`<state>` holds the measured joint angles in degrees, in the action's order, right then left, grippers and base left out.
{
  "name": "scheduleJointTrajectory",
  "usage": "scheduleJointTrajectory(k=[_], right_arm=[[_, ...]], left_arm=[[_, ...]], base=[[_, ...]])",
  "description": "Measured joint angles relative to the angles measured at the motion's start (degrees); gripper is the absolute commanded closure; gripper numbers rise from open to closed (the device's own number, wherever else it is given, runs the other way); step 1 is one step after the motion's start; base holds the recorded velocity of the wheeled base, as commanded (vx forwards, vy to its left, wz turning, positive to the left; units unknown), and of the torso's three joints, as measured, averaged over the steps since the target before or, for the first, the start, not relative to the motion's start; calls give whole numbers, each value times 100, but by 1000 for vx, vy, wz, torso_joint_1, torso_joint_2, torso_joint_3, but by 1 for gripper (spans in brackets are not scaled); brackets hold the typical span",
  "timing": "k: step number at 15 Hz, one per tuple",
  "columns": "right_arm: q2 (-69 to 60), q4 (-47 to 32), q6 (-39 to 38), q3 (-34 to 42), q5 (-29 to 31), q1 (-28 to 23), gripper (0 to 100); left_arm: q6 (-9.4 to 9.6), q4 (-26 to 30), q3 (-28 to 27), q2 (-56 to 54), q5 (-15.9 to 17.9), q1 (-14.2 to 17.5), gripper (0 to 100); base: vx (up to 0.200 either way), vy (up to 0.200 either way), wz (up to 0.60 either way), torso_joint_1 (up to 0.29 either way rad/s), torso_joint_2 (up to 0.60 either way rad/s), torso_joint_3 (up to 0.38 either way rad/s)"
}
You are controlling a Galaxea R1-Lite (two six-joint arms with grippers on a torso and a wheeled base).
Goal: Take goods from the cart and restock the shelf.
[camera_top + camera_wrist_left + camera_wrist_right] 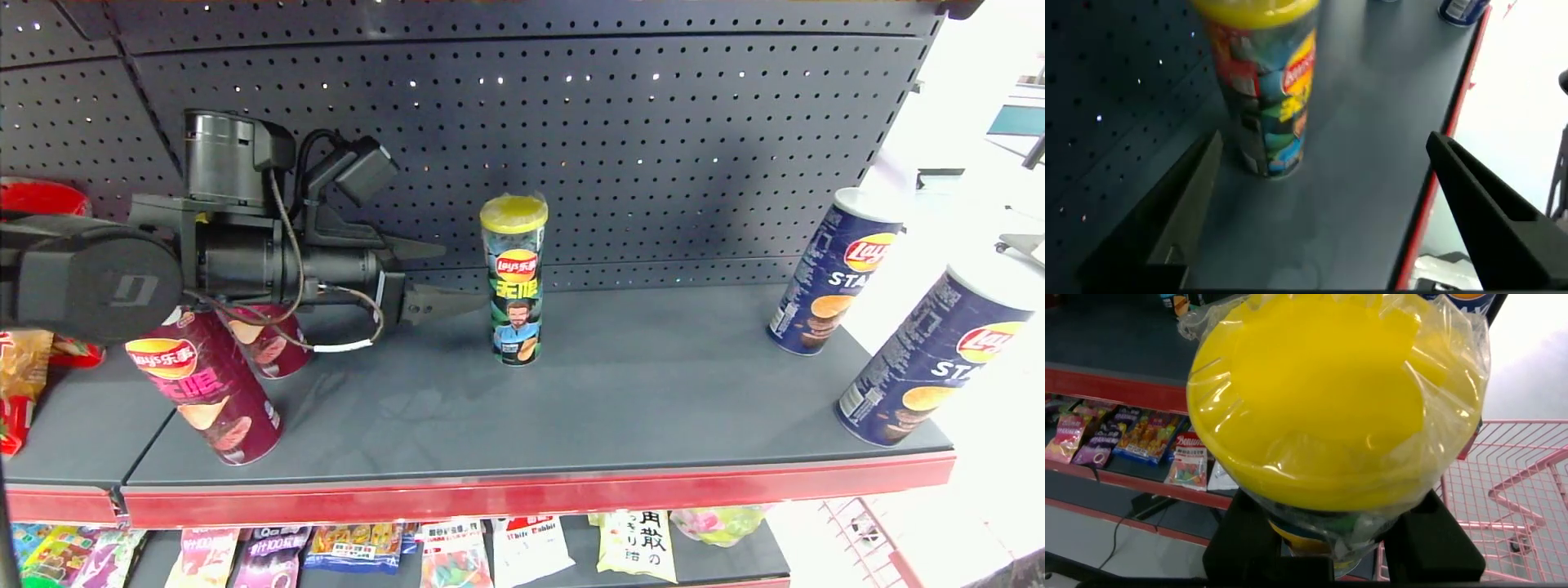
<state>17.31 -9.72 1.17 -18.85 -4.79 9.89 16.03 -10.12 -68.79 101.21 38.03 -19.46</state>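
A green chip can with a yellow lid point(514, 282) point(1267, 90) stands upright near the back of the dark shelf point(637, 392). My left gripper point(447, 278) point(1324, 140) hovers just left of it, open, and its fingers point(1486, 204) do not touch the can. My right gripper point(1343, 543) is shut on a second yellow-lidded can point(1331, 400) wrapped in clear film. It holds this can beside the pink wire cart point(1511, 498), in front of the lower shelves.
Two maroon cans point(208, 384) point(265, 339) stand under my left arm. Two blue cans point(829, 273) point(931, 359) stand at the shelf's right end. A red lip point(531, 490) runs along the front edge. Snack bags point(522, 547) lie on the shelf below.
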Motion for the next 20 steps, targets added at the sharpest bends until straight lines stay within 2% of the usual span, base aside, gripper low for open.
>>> scheduleJointTrajectory(k=[5, 11, 20], right_arm=[[-6, -2, 2, 5, 0, 2, 100], [22, -2, 2, 5, 9, 2, 100], [82, -5, 2, -4, 50, -16, 100]], left_arm=[[-18, -33, -736, 592, 129, 13, 0], [-29, -30, -1147, 1059, 156, 157, 0], [-73, -228, -1833, 1674, 592, 63, 0]], base=[[0, 0, 0, 0, 0, 0], [0, 0, 0, 0, 0, 0], [0, 0, 0, 0, 0, 0]])
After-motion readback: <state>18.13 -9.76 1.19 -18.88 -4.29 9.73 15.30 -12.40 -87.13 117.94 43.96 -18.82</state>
